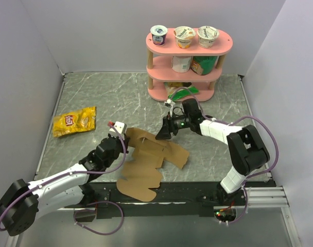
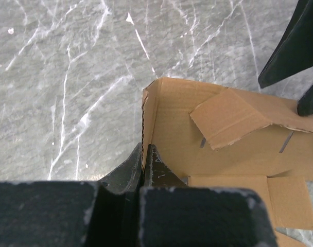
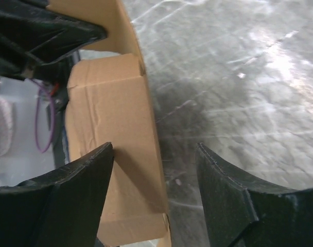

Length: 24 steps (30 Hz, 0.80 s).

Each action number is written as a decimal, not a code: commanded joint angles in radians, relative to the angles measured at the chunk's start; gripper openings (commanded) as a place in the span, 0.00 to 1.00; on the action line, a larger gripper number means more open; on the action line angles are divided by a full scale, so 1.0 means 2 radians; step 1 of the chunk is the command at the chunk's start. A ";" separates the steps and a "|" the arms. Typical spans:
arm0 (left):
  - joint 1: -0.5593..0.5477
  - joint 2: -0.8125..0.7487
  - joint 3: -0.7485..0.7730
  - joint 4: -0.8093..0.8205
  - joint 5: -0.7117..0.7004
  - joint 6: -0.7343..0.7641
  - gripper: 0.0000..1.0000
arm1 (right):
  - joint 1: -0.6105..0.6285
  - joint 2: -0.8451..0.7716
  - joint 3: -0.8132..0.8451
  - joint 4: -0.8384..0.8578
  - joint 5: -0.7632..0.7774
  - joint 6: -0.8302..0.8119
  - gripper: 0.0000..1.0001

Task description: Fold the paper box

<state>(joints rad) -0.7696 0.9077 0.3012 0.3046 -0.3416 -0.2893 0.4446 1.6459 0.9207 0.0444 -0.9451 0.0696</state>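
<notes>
Two arms enter from the bottom edge of the top view. Walls (image 1: 22, 62) are plain, pale lavender-white and close the space on the left, back and right. The table (image 1: 105, 92) has a grey marbled top with white veining, glossy under the wrist cameras, and a black strip along its near edge.

Left of centre: a yellow snack bag (image 1: 74, 122) lies flat, apart from everything else.

Lower centre: the left gripper (image 1: 120, 138) is closed, its fingertips pinching a raised side wall of the paper box (image 1: 151, 162). The left wrist view shows that wall standing upright in the pinch (image 2: 145, 154).

Centre: the brown cardboard lies on the marble, partly unfolded, with flaps spread toward the near edge. One inner flap is tilted up off the base.

Right of centre: the right gripper (image 1: 160, 135) stands at the sheet's far edge. In the right wrist view its jaws are apart (image 3: 154, 149), and a cardboard panel (image 3: 112, 118) runs between them. Whether it touches, I cannot tell.

Upper right: a pink three-tier shelf (image 1: 161, 95) stands against the back wall, with three yogurt cups (image 1: 185, 36) on top and more packaged items on the tiers below.
</notes>
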 commanded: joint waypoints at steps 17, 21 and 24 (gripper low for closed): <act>-0.003 -0.003 -0.008 0.066 0.001 -0.019 0.04 | 0.050 -0.060 -0.039 0.017 0.090 -0.012 0.57; -0.003 0.016 -0.002 0.070 -0.009 -0.032 0.08 | 0.058 -0.067 -0.029 0.000 0.107 -0.021 0.59; -0.003 0.024 -0.005 0.082 -0.003 -0.036 0.06 | 0.069 -0.062 -0.022 -0.020 0.111 -0.030 0.61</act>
<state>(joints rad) -0.7704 0.9428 0.2649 0.3626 -0.3393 -0.3176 0.5549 1.5318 0.8516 0.0597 -0.7757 0.0517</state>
